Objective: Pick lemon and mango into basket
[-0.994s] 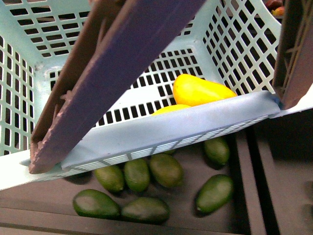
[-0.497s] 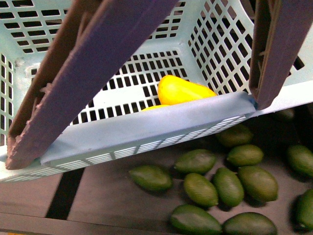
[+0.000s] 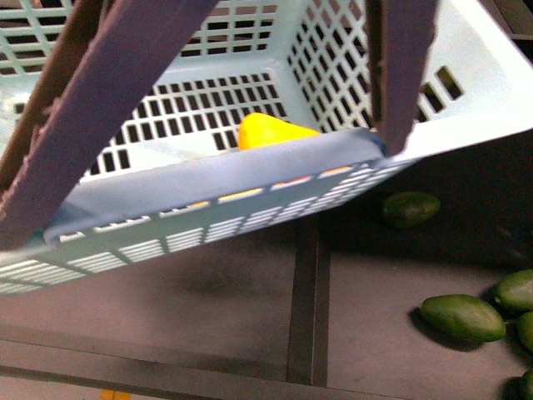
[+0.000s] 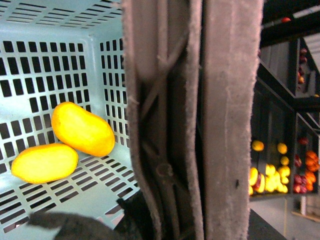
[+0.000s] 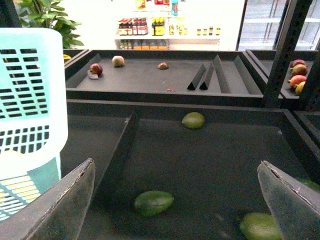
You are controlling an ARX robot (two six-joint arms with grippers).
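Green oval fruits (image 3: pixel 463 317) on dark shelf tray (image 3: pixel 208 308), bottles (image 5: pixel 150 26) on far shelves

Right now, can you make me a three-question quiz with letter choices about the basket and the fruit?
1. Where are the two yellow fruits?
A. inside the basket
B. on the dark shelf
C. in the right gripper

2. What colour are the loose fruits on the shelf?
A. red
B. green
C. purple

3. What is the right gripper doing?
A. squeezing a fruit
B. holding the basket handle
C. open and holding nothing

Answers:
1 A: the mango and lemon lie on the basket floor.
2 B: each green fruit on the shelf is green.
3 C: the right gripper fingers stand wide apart over the shelf.
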